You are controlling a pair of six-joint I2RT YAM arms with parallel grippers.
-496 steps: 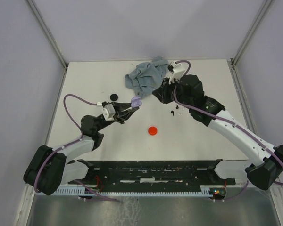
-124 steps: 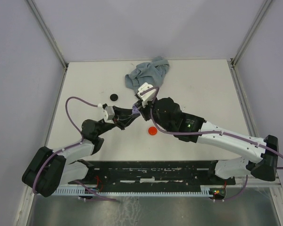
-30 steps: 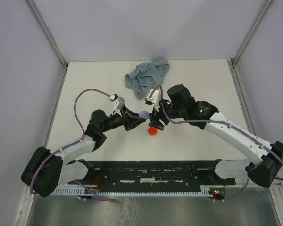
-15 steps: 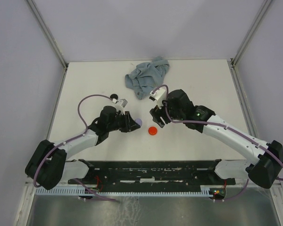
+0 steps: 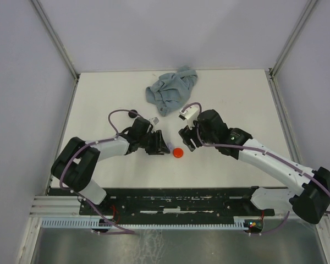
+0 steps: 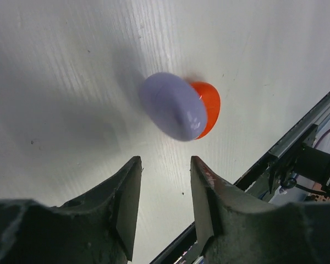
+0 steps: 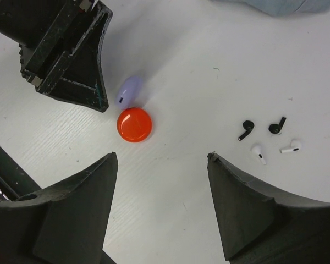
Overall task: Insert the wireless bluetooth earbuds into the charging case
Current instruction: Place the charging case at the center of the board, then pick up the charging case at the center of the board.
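Note:
A lilac charging case (image 6: 173, 107), shut and rounded, rests tilted on the table against a red round case (image 6: 210, 102). My left gripper (image 6: 165, 160) is open just left of the lilac case and holds nothing. In the right wrist view the lilac case (image 7: 128, 91) sits between the left gripper (image 7: 71, 55) and the red case (image 7: 134, 124). My right gripper (image 7: 162, 157) hovers open and empty above them. Two black earbuds (image 7: 245, 128) and two white earbuds (image 7: 258, 152) lie loose to the right. From above, the left gripper (image 5: 160, 146) and right gripper (image 5: 187, 140) flank the red case (image 5: 178, 153).
A crumpled blue-grey cloth (image 5: 170, 88) lies at the back centre of the table. A small black round disc (image 5: 133, 114) sits by the left arm's cable. Grey walls enclose the white table (image 5: 236, 99), and a black rail (image 5: 176, 201) runs along its near edge.
My left gripper came down toward the red case, opened and let go of the lilac case, which now rests on the table. The right gripper shifted slightly right and opened.

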